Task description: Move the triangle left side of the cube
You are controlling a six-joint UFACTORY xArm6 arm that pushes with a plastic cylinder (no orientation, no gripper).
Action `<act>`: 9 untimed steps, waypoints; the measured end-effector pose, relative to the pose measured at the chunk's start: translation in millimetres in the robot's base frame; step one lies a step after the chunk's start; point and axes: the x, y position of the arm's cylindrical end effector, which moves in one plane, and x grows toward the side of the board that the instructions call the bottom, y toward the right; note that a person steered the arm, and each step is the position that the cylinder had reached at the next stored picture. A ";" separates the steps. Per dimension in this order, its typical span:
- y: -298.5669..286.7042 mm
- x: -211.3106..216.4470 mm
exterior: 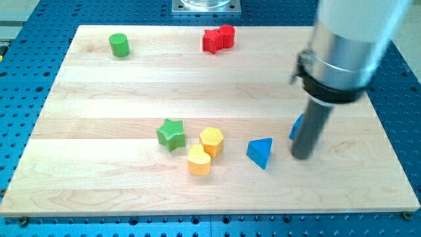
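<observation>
A blue triangle block (260,152) lies on the wooden board at the lower right of centre. A blue cube (297,126) sits just right of it, mostly hidden behind my rod. My tip (301,157) is moving just over the board right of the triangle, a small gap away, and in front of the cube.
A green star (171,134), a yellow hexagon-like block (212,141) and a yellow heart-like block (198,160) cluster left of the triangle. A green cylinder (119,45) stands at the top left. Two red blocks (218,39) touch at the top centre. The board's right edge (388,131) is near.
</observation>
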 end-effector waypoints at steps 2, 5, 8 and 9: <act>-76.1 33.1; -41.4 2.9; 14.7 -56.9; 12.4 -57.2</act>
